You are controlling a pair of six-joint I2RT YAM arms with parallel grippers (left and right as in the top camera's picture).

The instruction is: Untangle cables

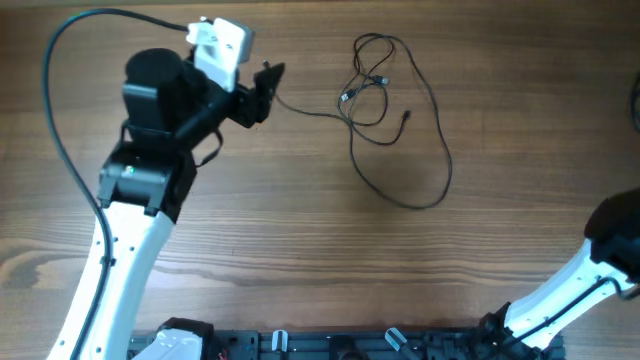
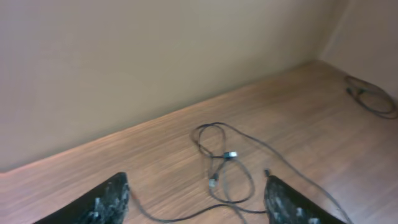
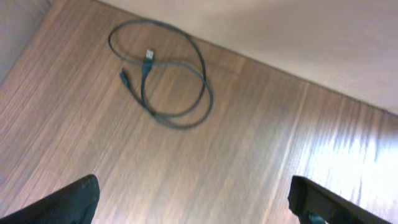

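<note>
Two thin black cables lie spread on the wooden table, with a small tangle of loops and plugs (image 1: 368, 85) and one long loop curving to the right. One strand runs left to my left gripper (image 1: 264, 92). In the left wrist view that gripper (image 2: 199, 202) is open, and the strand (image 2: 186, 218) lies on the table between its fingers, ending near the left fingertip (image 2: 115, 193). A third cable (image 3: 163, 81) lies in a loose coil ahead of my right gripper (image 3: 199, 205), which is open wide with nothing between its fingers.
The third cable (image 2: 372, 98) also shows far right in the left wrist view, close to the wall corner. A beige wall (image 2: 155, 56) borders the table's far side. My right arm (image 1: 600, 260) stands at the lower right.
</note>
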